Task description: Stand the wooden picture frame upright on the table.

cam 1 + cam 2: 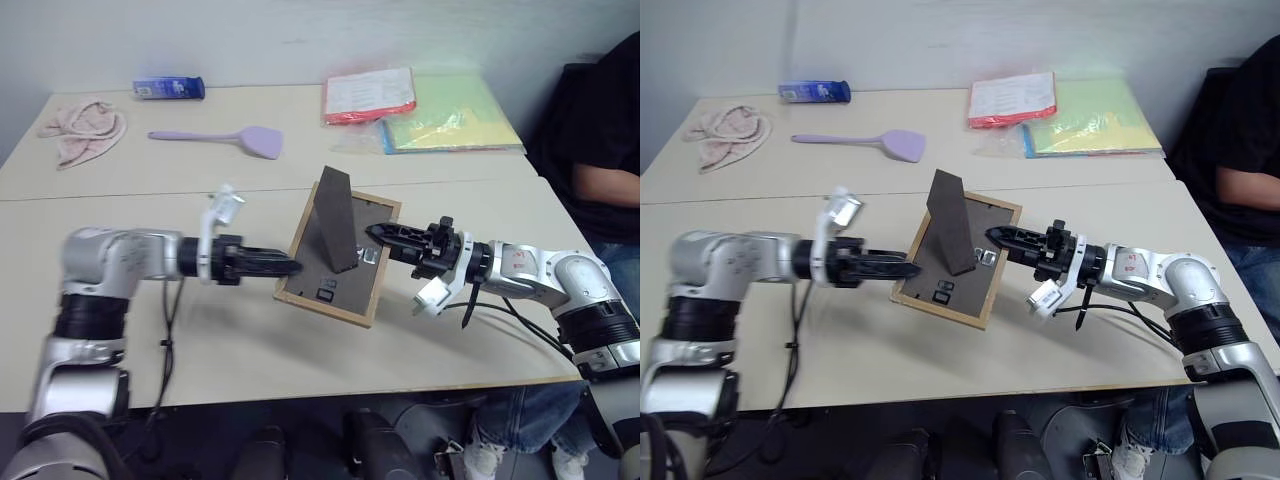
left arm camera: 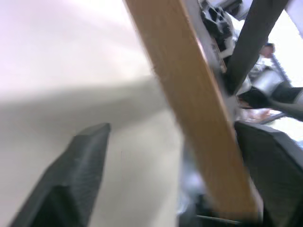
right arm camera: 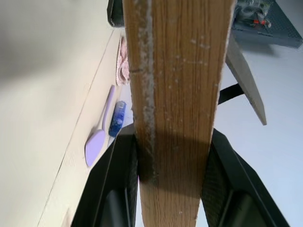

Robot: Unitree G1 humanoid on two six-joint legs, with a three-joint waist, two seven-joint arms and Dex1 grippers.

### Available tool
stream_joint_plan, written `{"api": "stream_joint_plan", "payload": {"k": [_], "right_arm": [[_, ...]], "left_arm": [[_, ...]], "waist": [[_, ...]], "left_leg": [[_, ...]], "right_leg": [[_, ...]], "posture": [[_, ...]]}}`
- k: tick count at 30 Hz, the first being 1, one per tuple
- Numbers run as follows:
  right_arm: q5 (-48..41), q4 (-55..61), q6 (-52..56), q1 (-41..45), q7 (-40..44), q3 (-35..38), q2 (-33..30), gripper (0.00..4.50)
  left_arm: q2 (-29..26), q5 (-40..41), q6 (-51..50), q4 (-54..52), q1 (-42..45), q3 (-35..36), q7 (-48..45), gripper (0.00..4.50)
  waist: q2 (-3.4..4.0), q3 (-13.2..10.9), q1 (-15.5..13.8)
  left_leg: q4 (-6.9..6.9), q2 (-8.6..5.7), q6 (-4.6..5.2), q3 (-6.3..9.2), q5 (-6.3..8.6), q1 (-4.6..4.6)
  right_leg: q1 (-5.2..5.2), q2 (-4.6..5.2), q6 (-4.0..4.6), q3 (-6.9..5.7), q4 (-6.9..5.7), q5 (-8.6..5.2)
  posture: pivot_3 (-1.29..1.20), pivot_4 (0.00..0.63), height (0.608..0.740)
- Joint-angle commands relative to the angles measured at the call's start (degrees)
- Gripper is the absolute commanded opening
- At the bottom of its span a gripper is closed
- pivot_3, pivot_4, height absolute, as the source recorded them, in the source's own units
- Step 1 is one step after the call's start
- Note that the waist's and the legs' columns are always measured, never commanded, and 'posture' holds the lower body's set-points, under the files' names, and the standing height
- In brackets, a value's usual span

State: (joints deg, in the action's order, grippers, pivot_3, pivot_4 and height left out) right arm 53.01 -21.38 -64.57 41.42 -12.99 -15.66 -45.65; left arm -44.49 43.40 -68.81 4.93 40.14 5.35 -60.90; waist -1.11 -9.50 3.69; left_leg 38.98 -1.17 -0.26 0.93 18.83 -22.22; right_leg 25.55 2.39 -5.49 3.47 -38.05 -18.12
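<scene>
- Wood-edged frame: you will find it at the centre of the left eye view, tilted back-side up over the table, its grey stand flap swung out from the dark backing. Its lower edge is well above the tabletop.
- Right gripper: centre-right, it reaches in from the right; in its wrist view both black fingers press the two sides of the frame's edge, so the jaws are clamped on the frame.
- Left gripper: centre-left, tips at the frame's left edge; in its wrist view the fingers stand well apart on either side of the wood, jaws wide, gripping nothing.
- Lilac spatula: upper centre-left, flat on the table.
- Pink cloth: upper left.
- Blue packet: top left, beyond the spatula.
- Red folder and green-yellow folder: upper right, side by side.
- Person in dark clothing: right edge.
</scene>
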Motion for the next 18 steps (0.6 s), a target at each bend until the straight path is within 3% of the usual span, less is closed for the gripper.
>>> {"api": "stream_joint_plan", "payload": {"k": [1, 4, 6, 7, 13, 18], "right_arm": [[-29.19, -0.97, 3.76, 0.79, 15.91, -4.42, 0.36, 1.26], [-73.42, 13.68, 34.36, -6.36, 44.27, -7.78, 2.56, 1.26], [-91.68, 21.77, 53.47, -8.25, 50.75, -5.25, 4.08, 1.26], [-96.41, 23.67, 59.79, -8.48, 52.01, -3.77, 4.78, 1.26], [-100.84, 21.20, 76.24, -11.06, 55.43, 0.50, 10.92, 1.26], [-95.85, 16.88, 79.89, -15.32, 57.85, 1.42, 15.86, 1.26]], "left_arm": [[-3.69, 1.05, 11.08, -7.83, -4.27, 10.26, -3.23, 4.50], [-4.31, -0.92, 18.42, -16.28, -10.12, 11.17, -3.08, 4.50], [-3.52, -4.07, 24.75, -19.58, -14.04, 9.23, -3.57, 4.50], [-2.90, -4.60, 26.56, -20.55, -15.31, 8.58, -3.50, 4.50], [-0.12, -4.93, 30.30, -19.43, -15.93, 6.32, -1.84, 4.50], [-0.51, -5.20, 31.06, -17.89, -14.88, 4.97, -2.16, 4.50]], "waist": [[-0.01, -0.01, 0.48], [-0.07, -0.02, 0.61], [-0.02, -0.05, 0.18], [0.01, -0.06, -0.31], [0.02, -0.07, -2.12], [0.01, -0.07, -2.38]], "left_leg": [[-0.02, 0.01, 0.00, -0.01, 0.00, 0.01], [0.04, 0.15, 0.07, 0.16, 0.04, 0.01], [0.16, 0.20, 0.19, 0.26, 0.12, 0.06], [0.20, 0.18, 0.26, 0.26, 0.16, 0.12], [0.21, 0.15, 0.35, 0.39, 0.24, 0.17], [0.21, 0.01, 0.36, 0.39, 0.26, 0.13]], "right_leg": [[-0.01, 0.02, 0.00, 0.00, 0.01, 0.00], [-0.31, 0.09, 0.00, -0.16, 0.17, 0.00], [-0.59, 0.14, -0.01, -0.25, 0.28, 0.01], [-0.70, 0.17, -0.04, -0.26, 0.29, 0.02], [-0.77, 0.17, -0.06, -0.38, 0.34, 0.04], [-0.76, 0.27, -0.07, -0.38, 0.38, 0.04]], "posture": [[0.00, 0.150, 0.740], [0.00, 0.150, 0.740], [0.00, 0.150, 0.740], [0.00, 0.150, 0.740], [0.00, 0.150, 0.740], [0.00, 0.150, 0.740]]}}
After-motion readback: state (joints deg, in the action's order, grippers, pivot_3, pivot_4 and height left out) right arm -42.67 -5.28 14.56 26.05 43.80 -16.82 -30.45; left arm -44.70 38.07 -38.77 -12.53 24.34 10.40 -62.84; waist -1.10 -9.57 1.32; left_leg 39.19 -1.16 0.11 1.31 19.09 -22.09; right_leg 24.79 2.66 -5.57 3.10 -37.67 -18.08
